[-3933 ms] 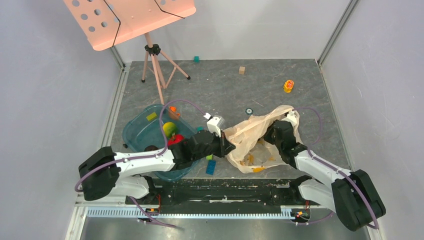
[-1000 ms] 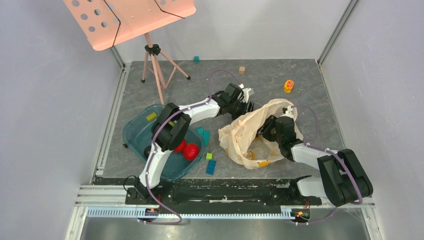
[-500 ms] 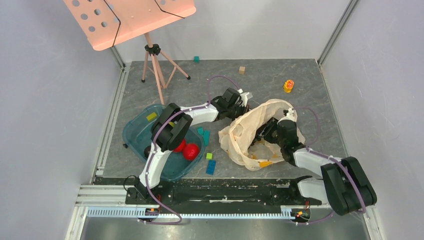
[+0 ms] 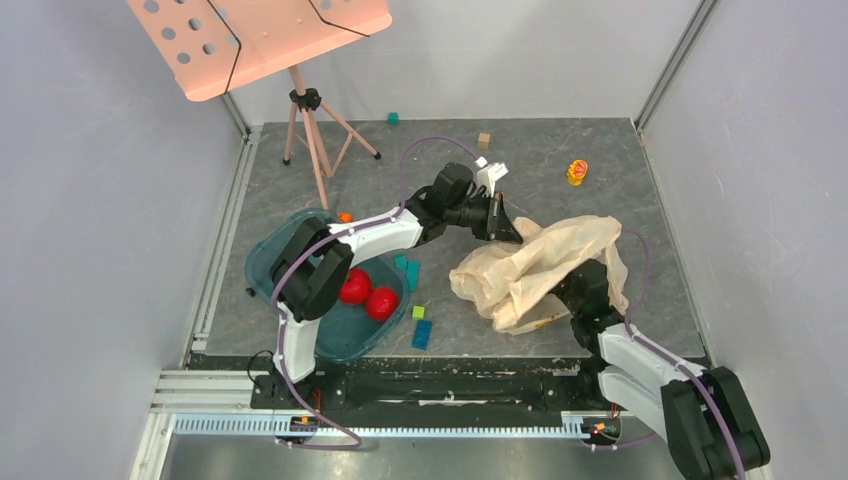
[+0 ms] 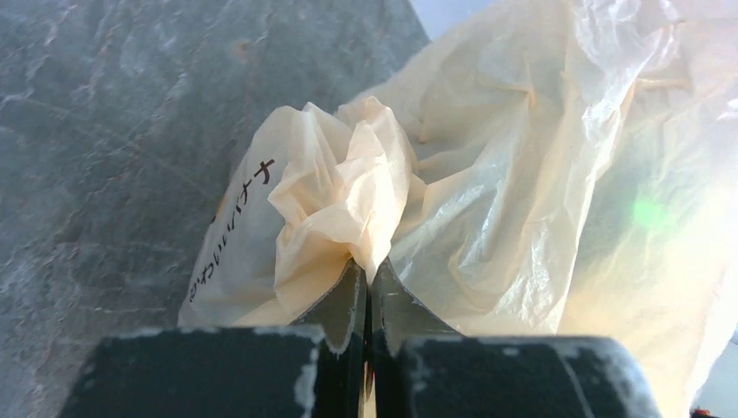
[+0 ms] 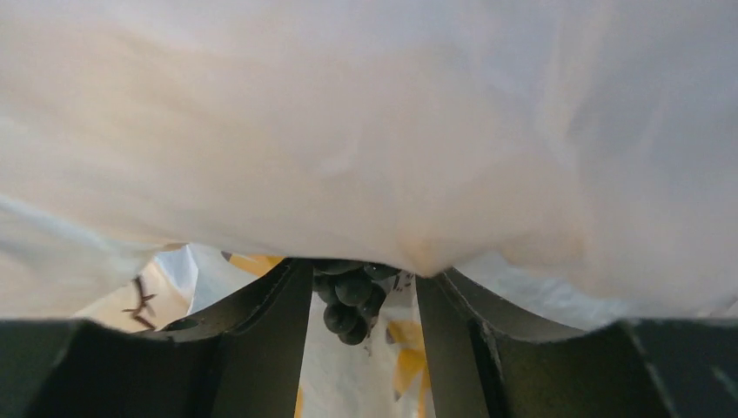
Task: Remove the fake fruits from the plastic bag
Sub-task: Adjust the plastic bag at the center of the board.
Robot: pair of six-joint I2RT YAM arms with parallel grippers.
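Bag point(image 4: 530, 265), right of centre, long axis left–right. We find the left pincer point(image 5: 367, 270) pinching its upper-left fold and the right pincer point(image 6: 364, 279) beneath it, spread, grapes point(image 6: 351, 303) in between. Apples point(image 4: 355, 287) sit in the tray point(image 4: 270, 262), lower left; open counter point(image 4: 560, 150) above.

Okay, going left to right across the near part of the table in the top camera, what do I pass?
Teal tray → left red apple → right red apple → small blue block → plastic bag.
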